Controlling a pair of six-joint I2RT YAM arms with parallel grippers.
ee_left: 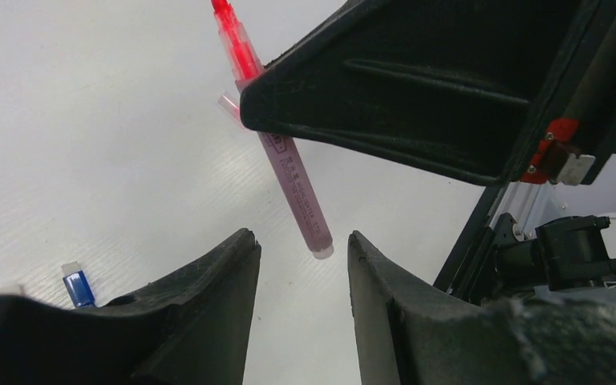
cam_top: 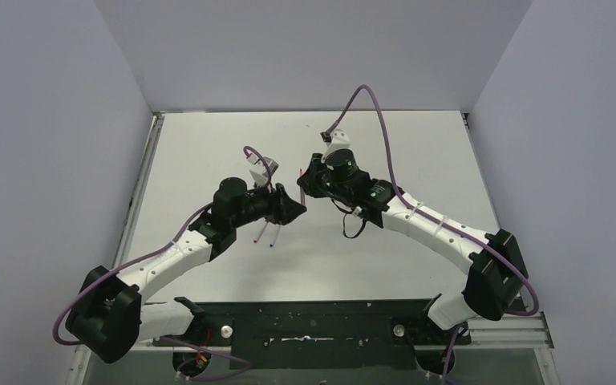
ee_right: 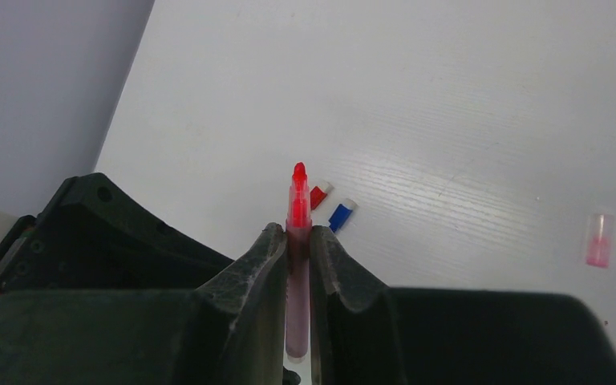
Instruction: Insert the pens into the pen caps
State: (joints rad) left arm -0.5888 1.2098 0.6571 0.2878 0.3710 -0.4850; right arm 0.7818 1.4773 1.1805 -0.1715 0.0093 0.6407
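I hold pink pen (ee_right: 297, 208) clamped in right gripper (ee_right: 297, 249), tip bared for capping | left gripper (ee_left: 301, 265) apart, empty.

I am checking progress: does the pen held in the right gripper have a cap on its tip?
No, the red tip of the pen clamped in the right gripper is bare in the right wrist view.

A white table (cam_top: 313, 269) with a faintly ribbed surface sits boxed in by pale grey walls: a back wall (cam_top: 313, 48), a left wall (cam_top: 40, 160) and a right wall (cam_top: 577, 144). Along the near edge lies a black plate (cam_top: 313, 319) flecked with light specks, with two silvery knobs (cam_top: 225, 330) on it. A metal rail (cam_top: 140, 192) runs up the table's left edge.
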